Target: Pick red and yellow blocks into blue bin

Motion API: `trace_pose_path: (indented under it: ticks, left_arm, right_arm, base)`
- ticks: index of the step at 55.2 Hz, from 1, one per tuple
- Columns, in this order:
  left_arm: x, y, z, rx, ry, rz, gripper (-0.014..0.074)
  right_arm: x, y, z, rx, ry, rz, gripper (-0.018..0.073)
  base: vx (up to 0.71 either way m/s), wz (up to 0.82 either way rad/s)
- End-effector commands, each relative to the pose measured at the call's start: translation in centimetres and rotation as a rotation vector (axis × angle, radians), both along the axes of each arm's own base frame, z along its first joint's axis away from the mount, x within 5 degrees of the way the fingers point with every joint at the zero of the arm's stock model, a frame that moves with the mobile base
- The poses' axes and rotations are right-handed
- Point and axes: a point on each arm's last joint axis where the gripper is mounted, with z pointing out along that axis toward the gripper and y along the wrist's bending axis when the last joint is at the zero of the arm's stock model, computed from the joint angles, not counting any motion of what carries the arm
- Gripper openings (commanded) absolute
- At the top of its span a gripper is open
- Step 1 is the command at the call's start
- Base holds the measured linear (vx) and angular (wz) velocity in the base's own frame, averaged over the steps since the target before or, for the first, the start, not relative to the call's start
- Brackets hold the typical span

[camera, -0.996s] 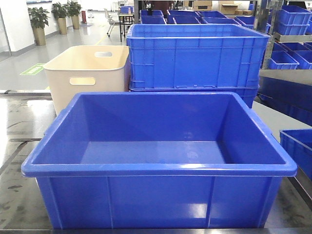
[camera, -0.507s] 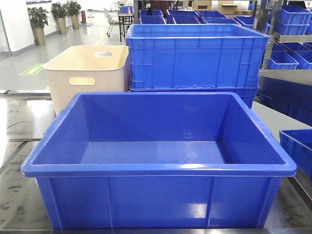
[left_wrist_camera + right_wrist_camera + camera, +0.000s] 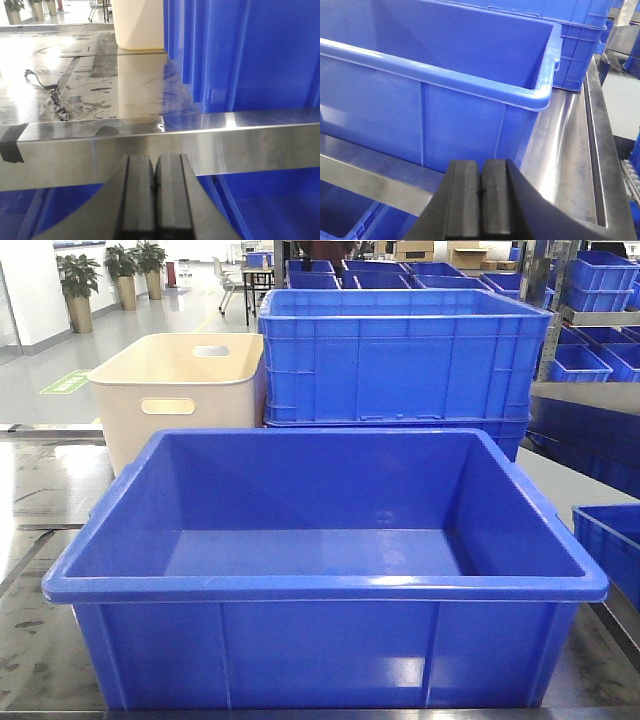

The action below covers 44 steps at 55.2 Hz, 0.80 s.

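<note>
Both jaws pressed together, holding nothing; blue bin (image 3: 325, 585) interior bare

empty blue bin (image 3: 320, 640) upright on steel table (image 3: 40, 500)

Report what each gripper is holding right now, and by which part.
Nothing is held. The left gripper and right gripper both have their jaws pressed together with nothing between them. The blue bin is empty; no blocks are visible.
</note>
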Motion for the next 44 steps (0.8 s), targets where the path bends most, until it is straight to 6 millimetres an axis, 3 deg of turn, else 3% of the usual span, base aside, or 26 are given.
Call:
trace_pose_path:
  ticks: [1, 14, 19, 27, 32, 35, 44]
  left_arm:
    - [-0.1, 0.1, 1.4, -0.017, -0.106, 0.015, 0.0002]
    - [-0.1, 0.1, 1.4, -0.017, -0.106, 0.015, 0.0002]
    - [-0.1, 0.1, 1.4, -0.017, -0.106, 0.015, 0.0002]
    - [-0.1, 0.1, 1.4, -0.017, -0.106, 0.015, 0.0002]
    - [-0.1, 0.1, 1.4, -0.017, -0.106, 0.015, 0.0002]
    - [-0.1, 0.1, 1.4, -0.017, -0.106, 0.015, 0.0002]
    - [-0.1, 0.1, 1.4, -0.017, -0.106, 0.015, 0.0002]
  right_arm:
    - [0.0, 0.0, 1.6, 0.016, -0.102, -0.004, -0.0011]
    - [-0.1, 0.0, 1.1, 0.045, -0.111, -0.003, -0.0011]
    - [-0.2, 0.0, -1.2, 0.085, -0.155, 0.001, -0.0011]
    - [-0.6, -0.2, -7.0, 0.112, -0.255, -0.005, -0.0011]
    - [-0.9, -0.9, -10.6, 0.205, -0.266, -0.100, -0.0011]
    - [-1.2, -1.4, -11.9, 0.255, -0.268, -0.166, -0.0011]
    - [-2.0, -2.2, -12.7, 0.151, -0.236, -0.279, -0.0011]
  base:
    - [0.00, 0.00]
    - [0.00, 0.00]
    - [0.00, 0.00]
    - [0.00, 0.00]
    - [0.00, 0.00]
    - [0.00, 0.00]
    - [0.00, 0.00]
